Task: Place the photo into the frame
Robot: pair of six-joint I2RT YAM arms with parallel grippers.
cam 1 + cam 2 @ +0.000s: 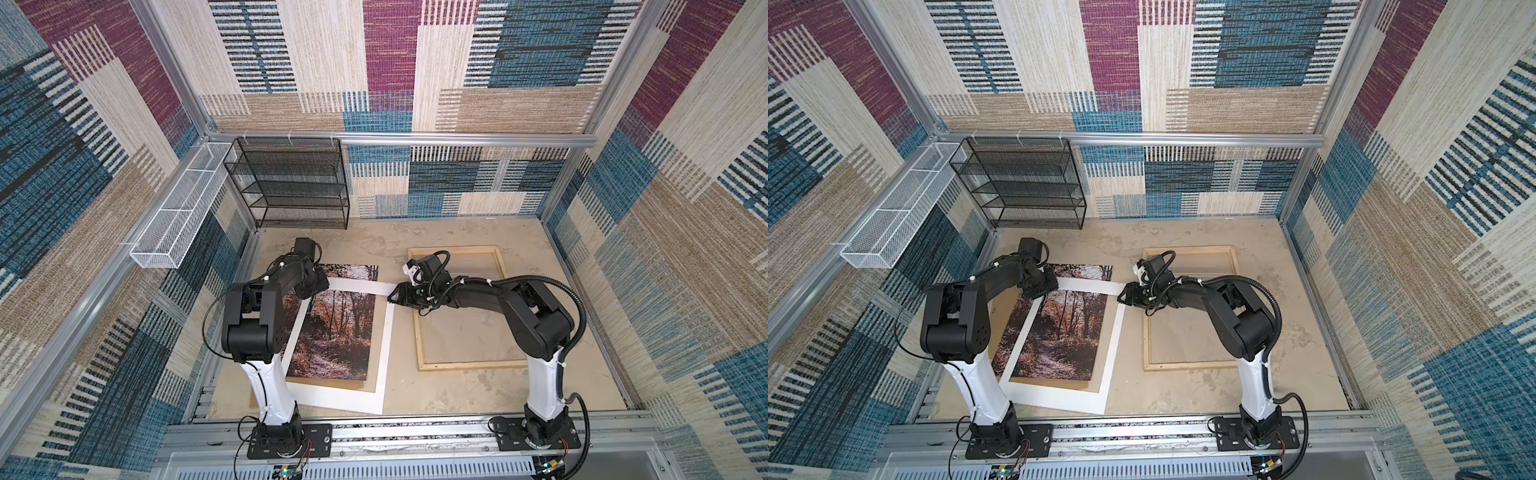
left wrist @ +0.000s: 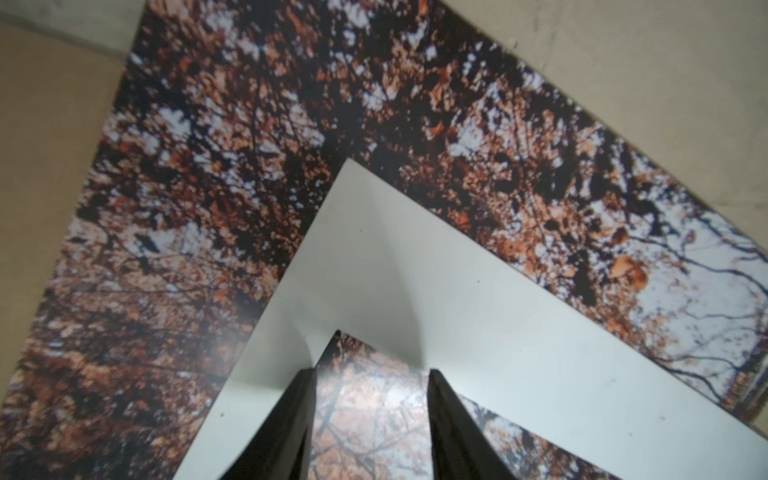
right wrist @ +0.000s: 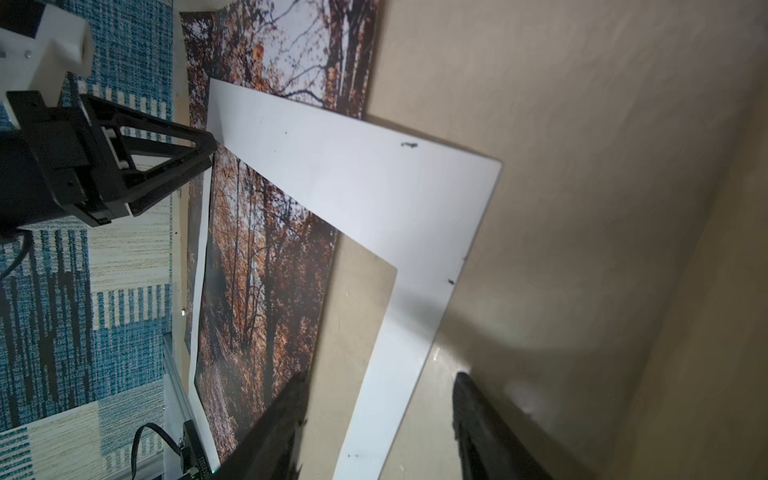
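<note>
**A:** What is the left hand doing?

**B:** It's half-open at the far left corner of the white mat, with a finger on either side of the inner corner. I can't see it gripping anything. The photo lies face up under that mat, on the brown board.

**A:** And the right hand?

**B:** It's half-open too, astride the mat's right strip. I'd raise both corners evenly so the photo doesn't drag. The frame lies empty on the tabletop, just to the right.
</note>
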